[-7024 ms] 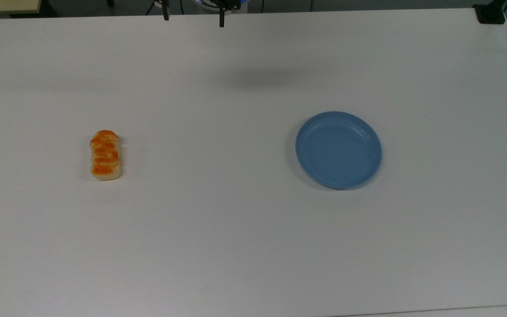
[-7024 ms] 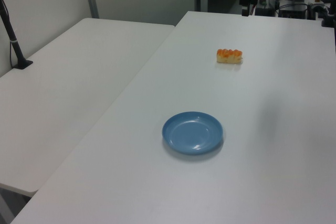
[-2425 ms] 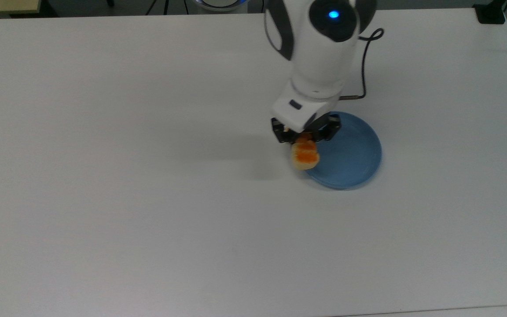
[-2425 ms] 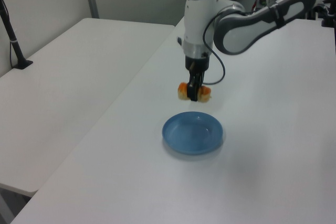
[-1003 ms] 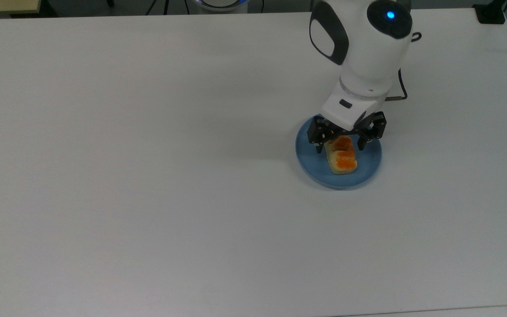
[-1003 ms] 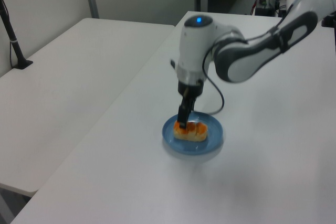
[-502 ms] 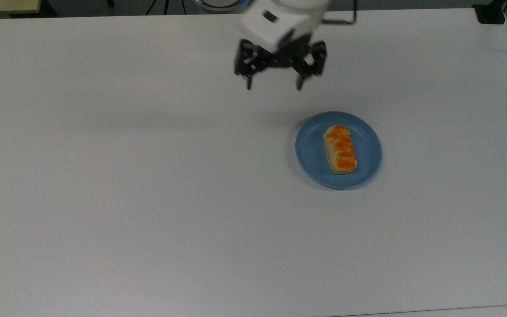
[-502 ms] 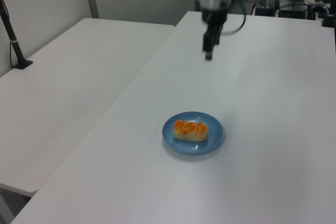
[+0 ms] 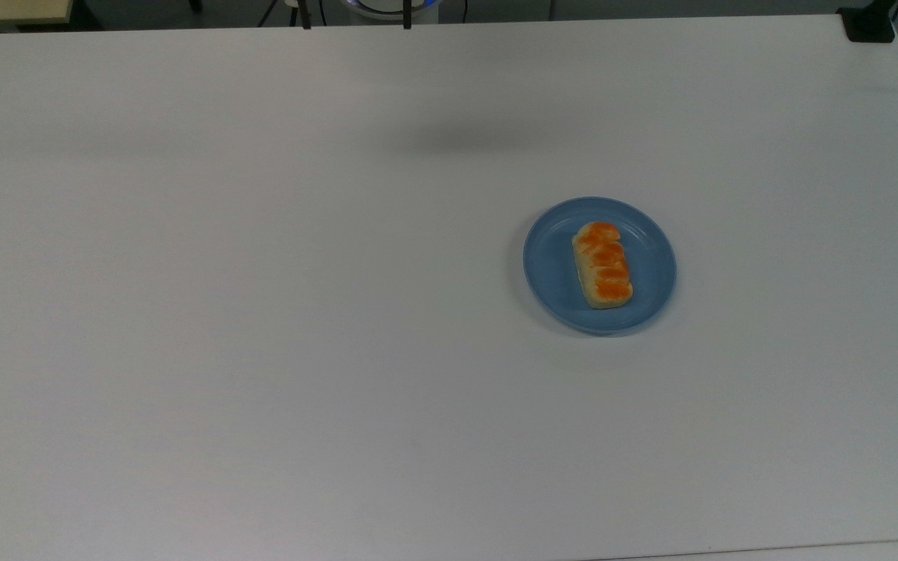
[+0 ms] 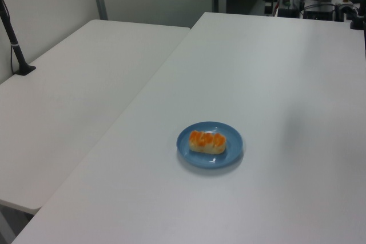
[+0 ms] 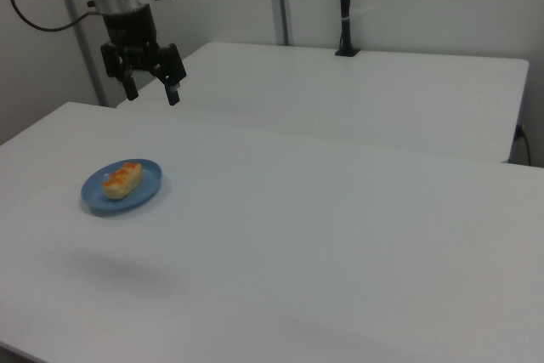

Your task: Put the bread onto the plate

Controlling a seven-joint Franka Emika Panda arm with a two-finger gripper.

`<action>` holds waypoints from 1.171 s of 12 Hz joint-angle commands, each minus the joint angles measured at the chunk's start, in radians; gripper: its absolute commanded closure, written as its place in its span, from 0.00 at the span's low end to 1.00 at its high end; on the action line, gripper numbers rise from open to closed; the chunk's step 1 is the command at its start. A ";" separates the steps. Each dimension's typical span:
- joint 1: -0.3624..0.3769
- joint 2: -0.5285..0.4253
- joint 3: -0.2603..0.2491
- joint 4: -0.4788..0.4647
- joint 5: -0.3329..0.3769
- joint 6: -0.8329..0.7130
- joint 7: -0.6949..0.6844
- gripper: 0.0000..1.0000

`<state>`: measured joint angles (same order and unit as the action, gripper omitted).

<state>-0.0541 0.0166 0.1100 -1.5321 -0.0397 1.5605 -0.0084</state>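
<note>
Small oblong bread roll with cream sides and glossy orange-brown lumpy top [image 9: 602,265] lies flat inside the round shallow blue plastic plate [image 9: 554,265], top up. In the top view the roll runs roughly 12 to 6 o'clock, sitting a little toward the 3 o'clock side of centre, fully within the raised rim, with none of it overhanging. In the left view the roll [image 10: 207,141] lies crosswise on the plate [image 10: 194,158]. The plate rests on the white bench [image 9: 262,312], toward 3 o'clock of the bench's middle in the top view.

The claw [image 11: 150,89] hangs high above the bench in the right view, up toward 12 o'clock from the plate [image 11: 150,190] and well apart from it. Its two black fingers are spread wide with nothing between them.

Judged from this layout, the task looks done: the bread is on the plate and released.

Risks from here look small. The plate looks like light plastic on a smooth bench, so any low sweep of the arm across it could nudge or flip it and tip the roll out. The roll is rounded and probably light, so a knock on the rim might roll it off. A high arm path away from the plate avoids both.
</note>
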 commanded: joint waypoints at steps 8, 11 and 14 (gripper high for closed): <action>-0.027 -0.040 0.000 -0.040 0.017 -0.025 -0.007 0.00; -0.027 -0.040 0.000 -0.040 0.017 -0.040 -0.005 0.00; -0.027 -0.040 0.000 -0.039 0.017 -0.040 -0.005 0.00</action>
<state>-0.0770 0.0057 0.1104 -1.5490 -0.0397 1.5406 -0.0084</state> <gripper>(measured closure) 0.000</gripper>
